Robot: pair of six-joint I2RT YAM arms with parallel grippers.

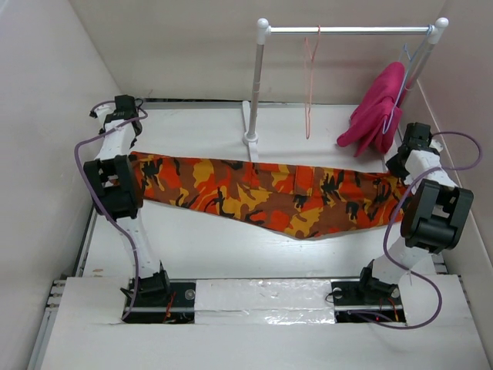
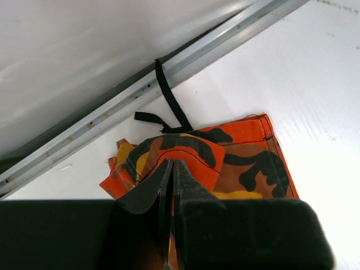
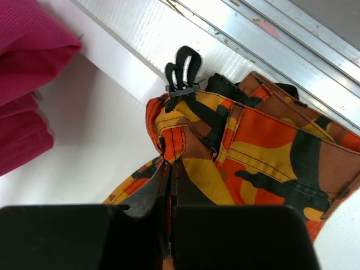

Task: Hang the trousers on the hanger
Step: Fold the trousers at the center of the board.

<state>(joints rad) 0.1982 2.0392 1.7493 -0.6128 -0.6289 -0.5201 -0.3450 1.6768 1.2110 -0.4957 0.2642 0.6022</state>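
- A white table (image 1: 231, 247) stands inside pale walls, with a metal strip running along its edge in both wrist views
- The trousers (image 1: 262, 193) stretch lengthwise from left to right across the middle of the table, in front of the rail (image 1: 347, 31), with the lower edge dipping to a point near the centre
- The left gripper (image 2: 171, 169) is clenched on a bunched fold at the left end of the trousers, fingers pressed together with cloth between them
- The right gripper (image 3: 169, 169) is clamped the same way on an orange seam at the right end, where the fabric is gathered
- A black loop (image 3: 183, 67) sticks up from that gathered end, and a black strap (image 2: 169, 95) trails from the left end towards the metal strip
- The hanger (image 1: 310, 85) hangs by its hook from the rail, behind the trousers and apart from them
- A pink garment (image 1: 377, 108) hangs at the right end of the rail on a pale wire hanger (image 1: 408, 58), close to the right arm
- Whether the middle of the trousers touches the table cannot be told
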